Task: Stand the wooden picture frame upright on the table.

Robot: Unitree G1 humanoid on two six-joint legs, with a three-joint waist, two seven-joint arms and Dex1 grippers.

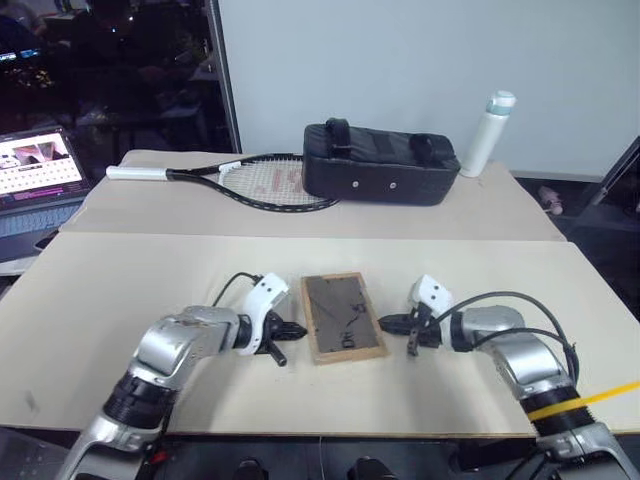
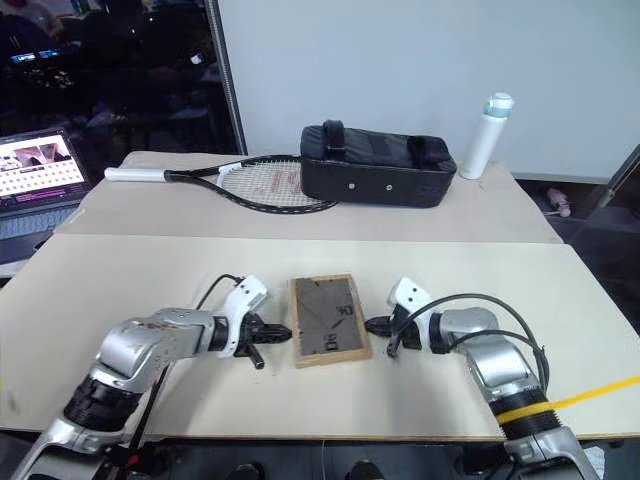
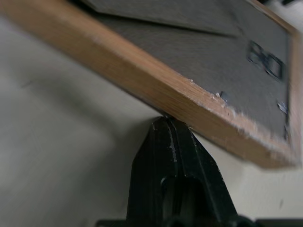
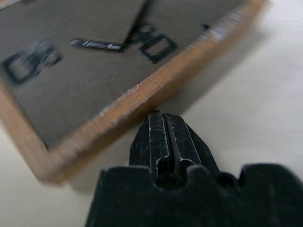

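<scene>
Frame (image 1: 343, 317) face-down on table (image 1: 120, 290), picture hidden, between closed left gripper (image 1: 297, 329) and closed right gripper (image 1: 388, 323).

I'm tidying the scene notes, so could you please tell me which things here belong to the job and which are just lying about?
For the job:
wooden picture frame, lying back-up
table
left pincer, shut
right pincer, shut

Lying about:
black bag
tennis racket
white bottle
laptop
</scene>
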